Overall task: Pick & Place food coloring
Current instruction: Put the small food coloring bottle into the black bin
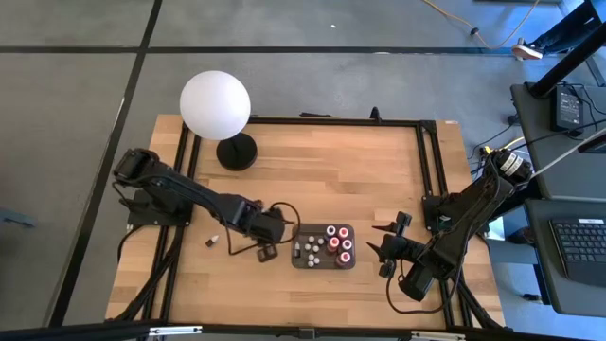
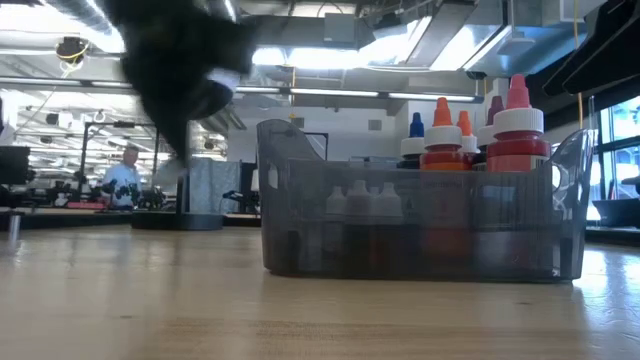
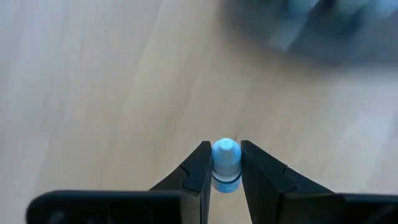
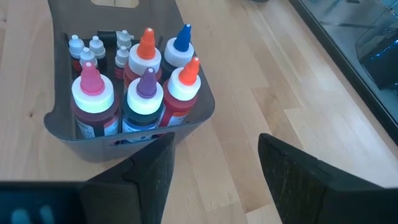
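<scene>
A dark grey tray [image 1: 323,246] stands on the wooden table a little in front of its middle, with several food coloring bottles [image 4: 146,93] upright inside it. My left gripper [image 1: 267,244] hangs just left of the tray, pointing steeply down, shut on a tiny bottle with a pale blue cap [image 3: 225,163]. One more small bottle [image 1: 213,240] lies on the table farther left. My right gripper [image 1: 388,248] waits open to the right of the tray [image 4: 134,140], with nothing between its fingers [image 4: 214,168]. My left gripper pinches the tiny bottle by its cap end [image 3: 217,165] between its two fingers, coming from above and pointing steeply down. The bottle lies along the fingers with its cap tip toward the fingertips. The fingers hide its body. It is lifted clear of the table.
A big white globe lamp [image 1: 216,104] on a black base stands at the table's back left. Black frame rails [image 1: 428,161] run along the table's edges. Bare wood lies between the lamp and the tray. A person [image 2: 123,175] shows far off in the room.
</scene>
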{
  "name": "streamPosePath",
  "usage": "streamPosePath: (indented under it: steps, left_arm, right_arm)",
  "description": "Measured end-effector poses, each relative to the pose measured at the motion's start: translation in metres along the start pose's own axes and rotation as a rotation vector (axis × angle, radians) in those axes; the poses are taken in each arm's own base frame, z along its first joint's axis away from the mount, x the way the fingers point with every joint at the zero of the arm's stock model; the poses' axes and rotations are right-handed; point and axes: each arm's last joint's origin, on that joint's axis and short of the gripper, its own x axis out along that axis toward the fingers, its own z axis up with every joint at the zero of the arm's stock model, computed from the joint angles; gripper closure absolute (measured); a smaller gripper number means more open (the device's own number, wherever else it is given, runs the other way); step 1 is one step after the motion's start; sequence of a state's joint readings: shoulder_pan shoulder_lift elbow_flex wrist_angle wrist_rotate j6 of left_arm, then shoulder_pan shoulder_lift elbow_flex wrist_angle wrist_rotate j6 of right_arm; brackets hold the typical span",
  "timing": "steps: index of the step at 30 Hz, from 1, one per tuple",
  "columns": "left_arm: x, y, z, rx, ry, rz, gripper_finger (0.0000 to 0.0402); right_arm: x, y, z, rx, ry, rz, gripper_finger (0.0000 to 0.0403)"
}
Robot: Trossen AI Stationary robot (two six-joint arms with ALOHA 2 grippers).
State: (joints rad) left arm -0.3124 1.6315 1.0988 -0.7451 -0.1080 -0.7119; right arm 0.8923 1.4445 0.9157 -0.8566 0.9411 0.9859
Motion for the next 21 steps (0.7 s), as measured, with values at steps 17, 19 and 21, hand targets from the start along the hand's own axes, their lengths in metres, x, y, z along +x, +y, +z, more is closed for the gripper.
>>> streamPosePath:
  steps: [17, 19, 21]
  left_arm:
    - [0.019, -0.034, 0.046, 0.229, -0.531, -0.099, 0.0336]
    - [0.024, -0.035, 0.045, 0.238, -0.521, -0.089, 0.0336]
    - [0.026, -0.036, 0.045, 0.237, -0.531, -0.074, 0.0336]
  right_arm:
    - [0.000, 0.000, 0.000, 0.000, 0.000, 0.000, 0.0170]
    - [0.000, 0.000, 0.000, 0.000, 0.000, 0.000, 0.0170]
    - [0.000, 0.000, 0.000, 0.000, 0.000, 0.000, 0.0170]
